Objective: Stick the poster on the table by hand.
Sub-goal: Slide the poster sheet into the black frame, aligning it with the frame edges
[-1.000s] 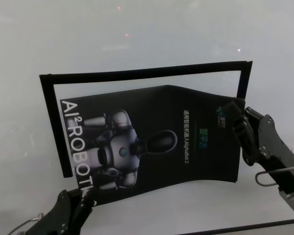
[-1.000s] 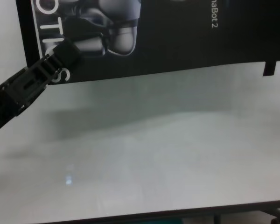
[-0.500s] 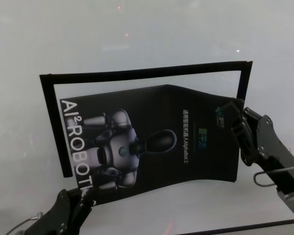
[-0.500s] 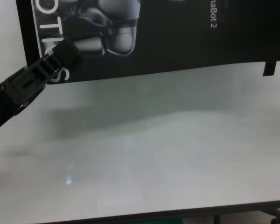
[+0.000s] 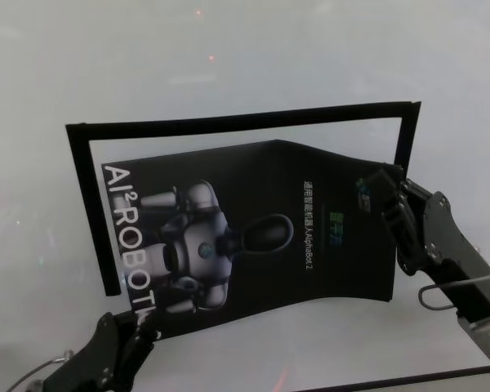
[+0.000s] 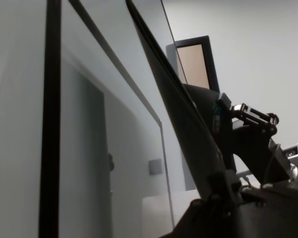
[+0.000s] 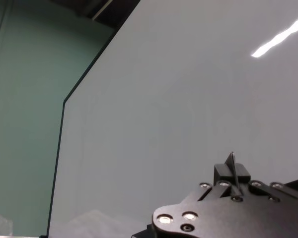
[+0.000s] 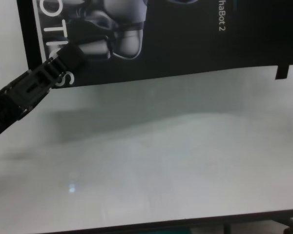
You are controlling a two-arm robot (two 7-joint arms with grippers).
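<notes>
The poster (image 5: 253, 237), black with a grey-white robot picture and white vertical letters, hangs bowed a little above the white table (image 5: 229, 57). My left gripper (image 5: 140, 328) is shut on its near left corner; in the chest view that gripper (image 8: 67, 57) reaches onto the poster (image 8: 185, 44) by the letters. My right gripper (image 5: 389, 193) is shut on the poster's right edge near the far corner. In the left wrist view the poster (image 6: 179, 109) shows edge-on, with the right gripper (image 6: 243, 134) beyond it. In the right wrist view the poster shows only as a thin sliver of its edge (image 7: 232, 166).
Narrow black strips lie on the table as a frame: one along the far side (image 5: 245, 121), one at the left (image 5: 90, 212), a short one at the right (image 5: 404, 135). The poster casts a shadow on the table (image 8: 161, 161). The table's dark front edge (image 8: 185, 225) runs below.
The poster has shifted slightly to the left. The right gripper has moved a little left and down with it, and the left gripper has barely moved.
</notes>
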